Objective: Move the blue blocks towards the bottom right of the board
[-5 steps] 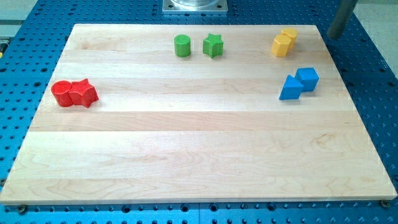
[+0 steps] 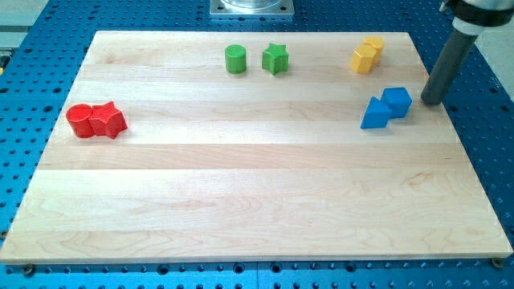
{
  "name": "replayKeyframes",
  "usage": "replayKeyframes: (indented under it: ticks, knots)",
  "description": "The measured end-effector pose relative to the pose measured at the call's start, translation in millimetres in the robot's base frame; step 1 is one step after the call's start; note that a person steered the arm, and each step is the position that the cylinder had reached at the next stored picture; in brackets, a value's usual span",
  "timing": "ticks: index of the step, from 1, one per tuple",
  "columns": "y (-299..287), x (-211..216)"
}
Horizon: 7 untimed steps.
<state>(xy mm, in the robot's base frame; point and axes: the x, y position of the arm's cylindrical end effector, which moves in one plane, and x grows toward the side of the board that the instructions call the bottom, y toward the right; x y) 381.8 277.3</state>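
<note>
Two blue blocks sit touching at the board's right side: a blue cube [image 2: 397,101] and, to its lower left, a blue triangular block [image 2: 374,114]. My tip [image 2: 431,101] stands on the board just right of the blue cube, a small gap apart, near the board's right edge. The rod rises from it toward the view's top right.
Two yellow blocks [image 2: 367,54] lie touching near the top right corner. A green cylinder [image 2: 235,59] and a green star [image 2: 275,58] sit at top centre. A red cylinder [image 2: 80,120] and a red star-like block [image 2: 108,120] touch at the left. The wooden board [image 2: 257,201] rests on a blue perforated table.
My tip has moved down the view along the board's right edge, from beside the top right corner to level with the blue cube. The blocks have not moved.
</note>
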Motion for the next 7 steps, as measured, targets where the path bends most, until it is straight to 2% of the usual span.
replayKeyframes:
  ticks: [1,3,4,5,6,7]
  knots:
    - [-38.4,4.9]
    - [-60.3,-53.2]
    - [-90.5,-36.9]
    - [-116.6,20.9]
    - [-106.5,90.0]
    - [-99.9,95.6]
